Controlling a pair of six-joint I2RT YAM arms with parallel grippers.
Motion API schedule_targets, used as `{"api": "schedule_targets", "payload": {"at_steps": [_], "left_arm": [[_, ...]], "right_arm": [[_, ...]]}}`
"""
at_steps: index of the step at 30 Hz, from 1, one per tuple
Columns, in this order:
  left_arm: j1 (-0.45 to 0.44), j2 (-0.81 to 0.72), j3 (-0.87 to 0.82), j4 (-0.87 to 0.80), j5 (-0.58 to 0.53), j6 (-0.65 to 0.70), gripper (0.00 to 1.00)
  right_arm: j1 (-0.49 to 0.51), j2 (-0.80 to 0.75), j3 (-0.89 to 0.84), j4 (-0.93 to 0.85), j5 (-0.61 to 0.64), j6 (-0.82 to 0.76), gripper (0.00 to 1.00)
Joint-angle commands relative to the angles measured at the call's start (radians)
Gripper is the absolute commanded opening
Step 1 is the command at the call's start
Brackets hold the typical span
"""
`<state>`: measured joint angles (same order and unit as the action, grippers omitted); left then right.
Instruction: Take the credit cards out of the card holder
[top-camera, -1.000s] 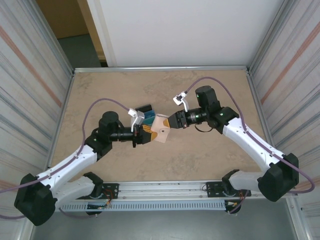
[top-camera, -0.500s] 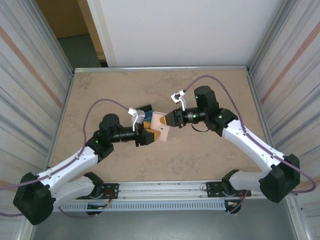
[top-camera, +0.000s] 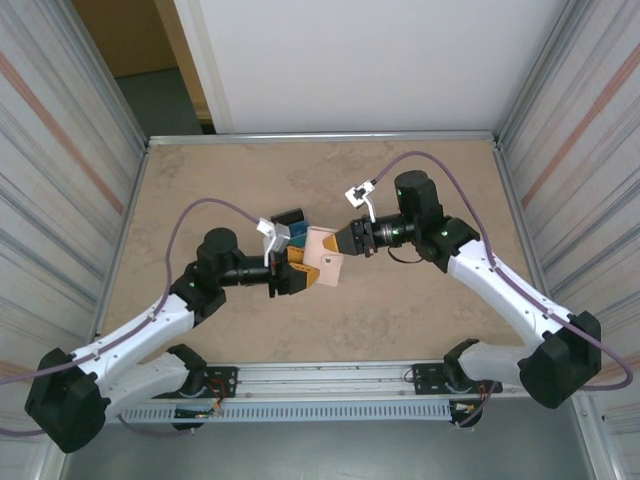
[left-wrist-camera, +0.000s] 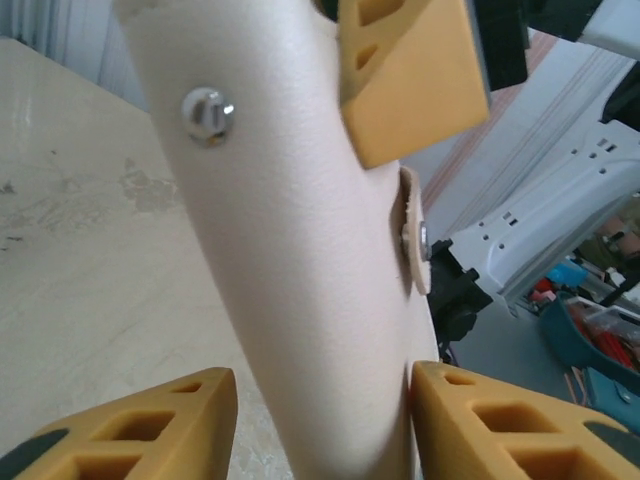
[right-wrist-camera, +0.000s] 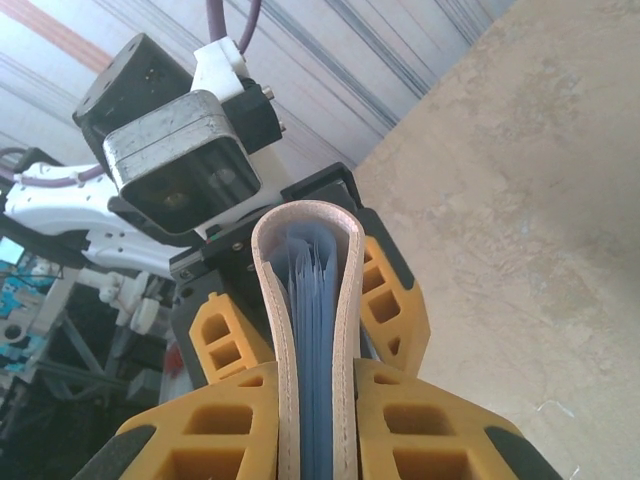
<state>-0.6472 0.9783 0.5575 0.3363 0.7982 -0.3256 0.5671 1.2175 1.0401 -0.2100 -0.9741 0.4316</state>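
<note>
The tan card holder (top-camera: 322, 258) hangs folded above the table's middle, between both grippers. My right gripper (top-camera: 345, 243) is shut on its open edge; in the right wrist view the pads of the right gripper (right-wrist-camera: 318, 375) squeeze the card holder (right-wrist-camera: 300, 215) with light-blue sleeves showing inside. My left gripper (top-camera: 300, 272) straddles the fold end. In the left wrist view the card holder (left-wrist-camera: 300, 260) stands between the left gripper's (left-wrist-camera: 322, 385) fingers, touching the right finger, with a gap at the left one. A few dark and teal credit cards (top-camera: 290, 220) lie on the table behind the left gripper.
The beige table (top-camera: 420, 330) is walled by corrugated panels (top-camera: 70, 200) left and right. A metal rail (top-camera: 330, 378) with both arm bases runs along the near edge. Purple cables (top-camera: 190, 210) loop above each arm.
The left jaws, earlier closed on the holder, have widened and now stand loosely round it. The right gripper has tightened on the holder's other end. The holder has shifted only slightly.
</note>
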Motion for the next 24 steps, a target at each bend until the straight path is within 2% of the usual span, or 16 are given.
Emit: {"api": "schedule_targets", "payload": {"at_steps": [1, 4, 7, 9, 12, 18, 24], "left_arm": [[0.007, 0.018, -0.011, 0.023, 0.044, 0.011, 0.40], [0.008, 0.029, -0.009, 0.040, 0.033, -0.007, 0.30], [0.008, 0.028, -0.006, 0.033, -0.011, -0.015, 0.19], [0.003, 0.015, 0.000, 0.000, -0.079, -0.012, 0.08], [-0.019, -0.011, 0.004, -0.057, -0.210, 0.005, 0.02], [-0.058, -0.054, -0.034, -0.045, -0.476, -0.037, 0.00], [-0.063, -0.044, -0.049, 0.005, -0.531, -0.079, 0.00]], "right_arm": [[-0.006, -0.002, 0.004, 0.015, -0.063, -0.022, 0.14], [-0.004, 0.009, 0.007, 0.004, -0.034, -0.021, 0.14], [-0.004, 0.005, 0.018, -0.052, 0.057, -0.037, 0.23], [-0.001, -0.006, 0.023, -0.090, 0.158, -0.038, 0.42], [0.008, -0.030, 0.018, -0.107, 0.314, -0.011, 0.51], [0.045, -0.092, 0.015, -0.138, 0.619, 0.062, 0.52], [0.200, -0.116, 0.020, -0.159, 0.908, 0.088, 0.46]]}}
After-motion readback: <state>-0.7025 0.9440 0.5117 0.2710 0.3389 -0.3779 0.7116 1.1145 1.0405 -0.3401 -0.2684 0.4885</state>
